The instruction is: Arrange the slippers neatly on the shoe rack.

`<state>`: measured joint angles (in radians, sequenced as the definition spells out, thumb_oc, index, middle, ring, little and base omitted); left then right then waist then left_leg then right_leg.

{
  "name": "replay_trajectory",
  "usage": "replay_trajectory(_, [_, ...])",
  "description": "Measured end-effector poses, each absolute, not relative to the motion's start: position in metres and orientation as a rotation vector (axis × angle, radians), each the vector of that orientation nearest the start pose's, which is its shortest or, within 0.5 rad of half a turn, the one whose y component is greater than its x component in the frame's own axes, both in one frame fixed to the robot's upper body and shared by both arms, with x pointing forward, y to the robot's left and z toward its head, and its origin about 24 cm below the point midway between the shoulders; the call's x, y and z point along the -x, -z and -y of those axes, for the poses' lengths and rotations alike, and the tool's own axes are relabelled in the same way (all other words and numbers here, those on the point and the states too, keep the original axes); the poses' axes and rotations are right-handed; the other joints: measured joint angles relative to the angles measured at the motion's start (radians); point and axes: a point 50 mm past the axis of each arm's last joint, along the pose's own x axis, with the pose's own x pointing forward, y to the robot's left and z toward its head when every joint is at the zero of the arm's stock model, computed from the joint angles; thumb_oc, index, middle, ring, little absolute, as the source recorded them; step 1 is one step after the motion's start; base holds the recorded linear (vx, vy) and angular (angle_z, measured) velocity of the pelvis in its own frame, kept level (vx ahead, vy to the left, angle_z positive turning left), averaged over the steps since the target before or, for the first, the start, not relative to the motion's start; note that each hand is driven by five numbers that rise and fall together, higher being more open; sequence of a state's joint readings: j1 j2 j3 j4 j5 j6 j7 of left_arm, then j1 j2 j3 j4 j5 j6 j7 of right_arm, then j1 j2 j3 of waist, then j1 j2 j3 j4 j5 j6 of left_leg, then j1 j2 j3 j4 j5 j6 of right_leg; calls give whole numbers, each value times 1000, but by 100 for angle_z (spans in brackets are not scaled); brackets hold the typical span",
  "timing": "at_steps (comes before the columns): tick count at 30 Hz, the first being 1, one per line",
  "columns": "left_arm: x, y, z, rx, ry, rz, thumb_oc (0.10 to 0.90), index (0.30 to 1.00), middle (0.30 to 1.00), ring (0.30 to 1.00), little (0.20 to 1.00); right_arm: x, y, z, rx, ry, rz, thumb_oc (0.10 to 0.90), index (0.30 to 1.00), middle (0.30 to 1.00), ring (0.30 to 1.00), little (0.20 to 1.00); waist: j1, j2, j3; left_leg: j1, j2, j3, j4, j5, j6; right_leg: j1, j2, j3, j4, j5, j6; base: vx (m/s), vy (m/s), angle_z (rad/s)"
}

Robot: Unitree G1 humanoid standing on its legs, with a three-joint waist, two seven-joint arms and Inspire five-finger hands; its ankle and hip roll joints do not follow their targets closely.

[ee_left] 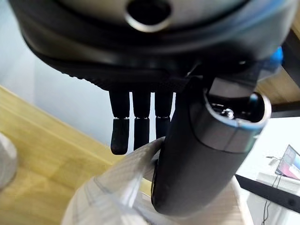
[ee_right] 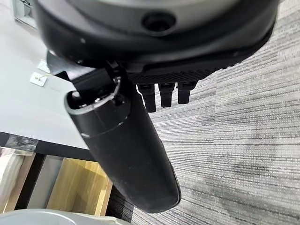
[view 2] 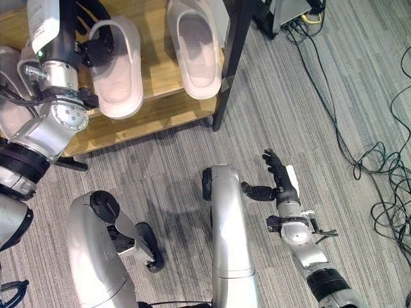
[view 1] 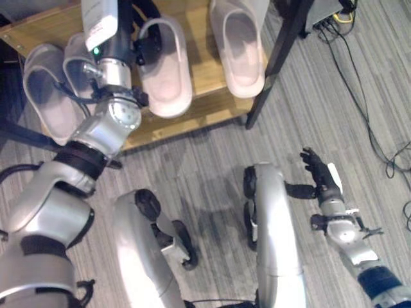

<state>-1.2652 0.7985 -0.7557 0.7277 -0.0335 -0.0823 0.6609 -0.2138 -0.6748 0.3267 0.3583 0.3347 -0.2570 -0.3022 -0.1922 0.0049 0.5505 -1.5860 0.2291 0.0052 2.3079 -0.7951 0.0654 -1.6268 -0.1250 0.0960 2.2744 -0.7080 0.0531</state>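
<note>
A wooden shoe rack stands at the far side with several slippers on its shelf. My left hand reaches over the shelf and is shut on the strap of a pale pink slipper, which lies near the front edge. In the left wrist view the thumb presses the strap against the fingers behind it. A matching pale slipper lies to its right. Two grey slippers rest side by side at the shelf's left end. My right hand hangs open over the carpet, holding nothing.
A black rack leg slants down at the shelf's right corner. Cables trail over the grey carpet on the right, running to a box at the back.
</note>
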Motion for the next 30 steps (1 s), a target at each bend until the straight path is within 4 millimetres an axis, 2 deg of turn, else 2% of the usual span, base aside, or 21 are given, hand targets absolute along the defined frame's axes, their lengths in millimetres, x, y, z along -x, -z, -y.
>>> replay_trajectory(4, [-385,-319,-202,-951,-496,753,400,300,300,300,300,-283,-59,251,393,107,54,800,900,900,900,900,1,0,0,0,-1,0,0,-2,-2,1,0,-3,0,-2,3,0,0,0])
replay_trajectory(10, [-394,-313,-185,-962,-440,718,400,300,300,300,300,-284,-57,247,394,76,48,800,900,900,900,900,0,0,0,0,0,0,9,-13,5,6,0,-4,0,-5,9,-4,17,-1])
replay_trajectory(11, [-394,-312,-183,-960,-433,717,411,316,316,316,316,-283,-56,246,395,68,44,800,900,900,900,900,0,0,0,0,0,0,10,-13,5,6,0,-4,0,-5,9,-11,39,0])
replay_trajectory(12, [-395,-312,-182,-959,-432,715,521,481,481,481,481,-283,-56,246,396,63,43,800,900,900,900,900,0,0,0,0,0,0,10,-13,5,7,0,-4,0,-5,9,-11,35,0])
replay_trajectory(13, [-396,-311,-181,-959,-433,707,599,599,599,599,599,-283,-55,245,396,56,41,800,900,900,900,900,0,0,0,1,0,0,11,-13,5,8,1,-4,1,-4,10,0,0,0])
replay_trajectory(14, [-396,-310,-180,-958,-433,698,800,900,900,900,900,-283,-55,244,396,50,40,800,900,900,900,900,0,0,0,2,0,0,11,-13,5,8,1,-4,1,-4,10,0,0,0])
replay_trajectory(19, [-401,-306,-175,-967,-400,656,800,900,900,900,900,-283,-55,244,395,46,39,800,900,900,900,900,-2,0,0,4,0,0,14,-13,5,11,1,0,4,-4,10,0,0,0])
replay_trajectory(30, [-400,-308,-156,-949,-318,675,800,900,900,900,900,-278,-48,246,398,39,8,800,900,900,900,900,2,-1,0,19,-3,14,23,-13,5,16,-1,21,22,-7,15,0,0,0])
